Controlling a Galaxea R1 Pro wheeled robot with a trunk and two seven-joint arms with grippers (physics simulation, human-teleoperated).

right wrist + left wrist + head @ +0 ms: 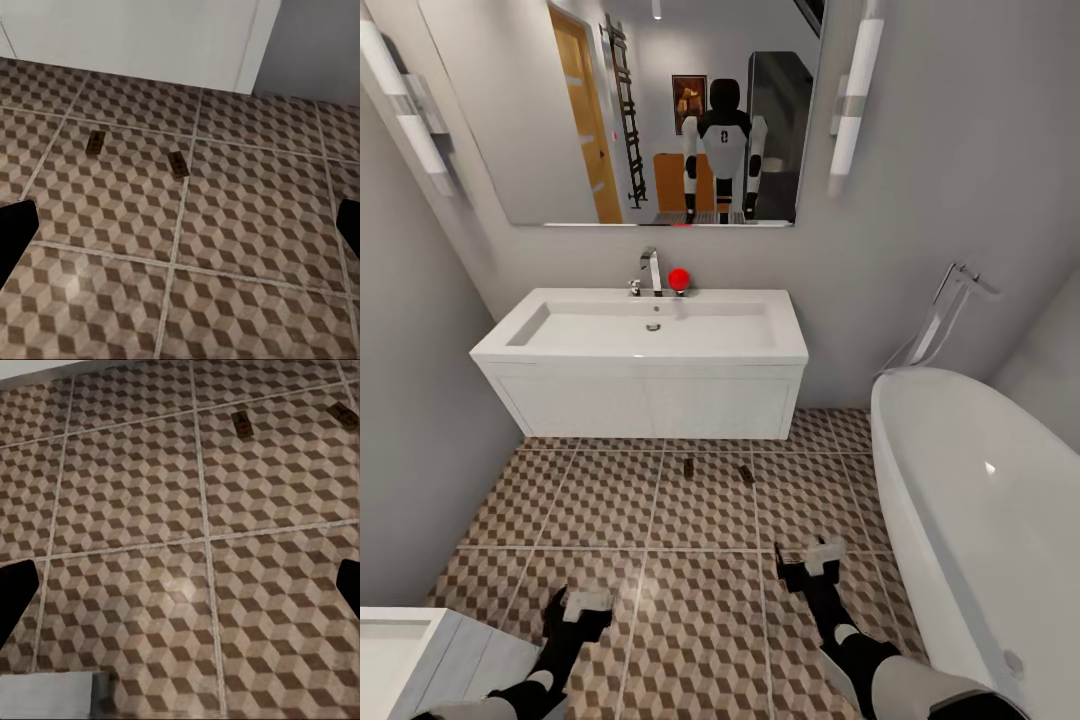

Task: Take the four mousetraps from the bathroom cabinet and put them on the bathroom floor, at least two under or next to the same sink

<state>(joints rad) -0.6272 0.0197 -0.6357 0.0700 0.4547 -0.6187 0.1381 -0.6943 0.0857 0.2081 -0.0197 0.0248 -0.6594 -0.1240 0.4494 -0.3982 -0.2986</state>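
The right claw (809, 566) is held low over the cube-patterned brown, beige and white tiled floor (600, 520), its dark fingers spread wide with nothing between them; in the right wrist view only the two fingertips are seen at the frame's edges, bare tile between. The left claw (582, 612) is likewise carried wide and empty, just beside the corner of a low white tray-topped unit (400, 655).

Ahead of both claws, two small flat brown wooden mousetraps with dark metal parts are laid on the tiles: one (688, 466) nearer the left claw's side, the other (746, 473) more directly forward of the right claw. Both are set just in front of the white wall-hung vanity carrying the wide white rectangular sink (650, 330) with its chrome tap (651, 271) (so the sink condition looks met, as a judgement). In the right wrist view the first trap (95, 142) is seen lying roughly lengthwise away from the claw, while the second (178, 163) is skewed a little across that line.

The right claw is judged the nearer of the two. Two traps are counted here, so two are presumably yet to be fetched. A white oval bathtub (970, 520) is passed close on the right claw's outer side.
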